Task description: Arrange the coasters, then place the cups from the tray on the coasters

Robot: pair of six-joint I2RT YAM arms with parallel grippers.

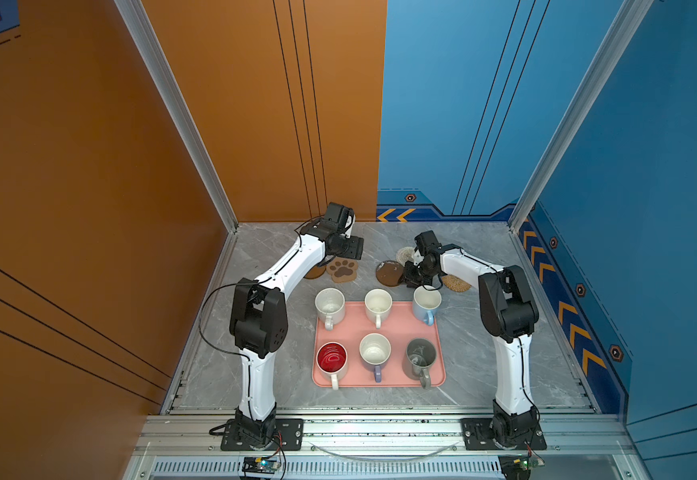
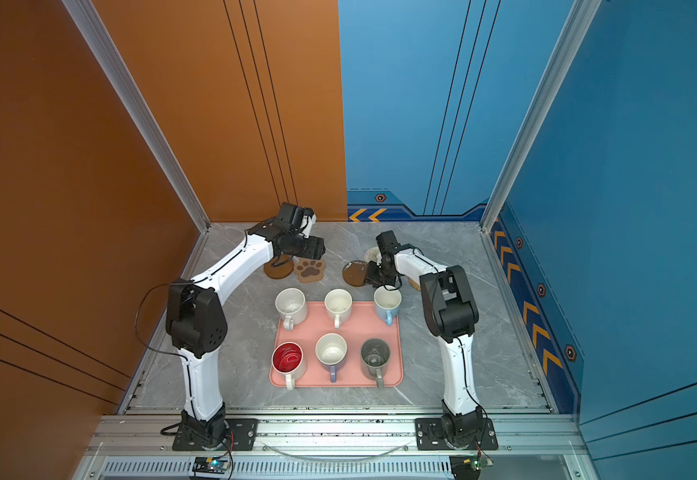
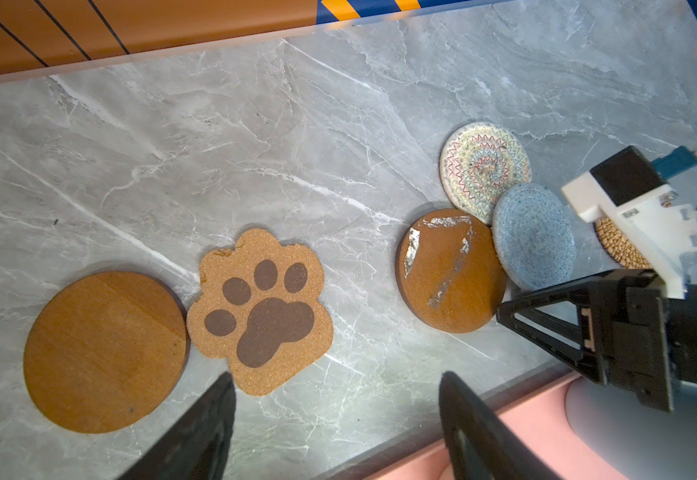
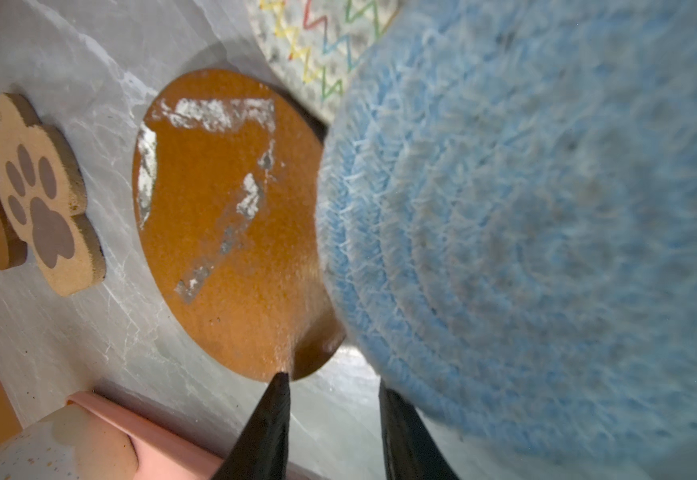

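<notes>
Blue-grey woven coaster (image 4: pixel 546 228) fills the right wrist cam. It's the closest thing to the lens, blurred, and its rim overlaps the scuffed brown disc (image 4: pixel 222 232) and the cream zigzag round (image 4: pixel 326 45). My R gripper (image 4: pixel 332 382) sits right at that coaster's near edge. Jaws are partway apart w/ bare tabletop showing btwn the tips, nothing clamped. One tip meets the scuffed disc's rim; the other is tucked against the blue-grey rim (under it or just beside, can't tell).

Left wrist cam shows the same bunch: cream, blue-grey and scuffed disc all touching. The rattan round (image 3: pixel 616 245) is half hidden behind the R arm's camera mount. Paw-print coaster (image 3: pixel 261 309) and plain brown disc (image 3: pixel 103 351) lie edge to edge, well apart from that bunch. L gripper (image 3: pixel 336 376) hangs over the table (image 3: pixel 255 145), jaws wide and empty. The paw-print is just ahead of one finger, and the gap btwn the fingers is over bare marble.

In a top view all six cups (image 1: pixel 330 305) stand on the pink tray (image 1: pixel 398 336), two rows of three. The R gripper is just behind the light-blue mug (image 1: pixel 426 301) at the tray's far right corner, and the coasters lie beyond the tray.
</notes>
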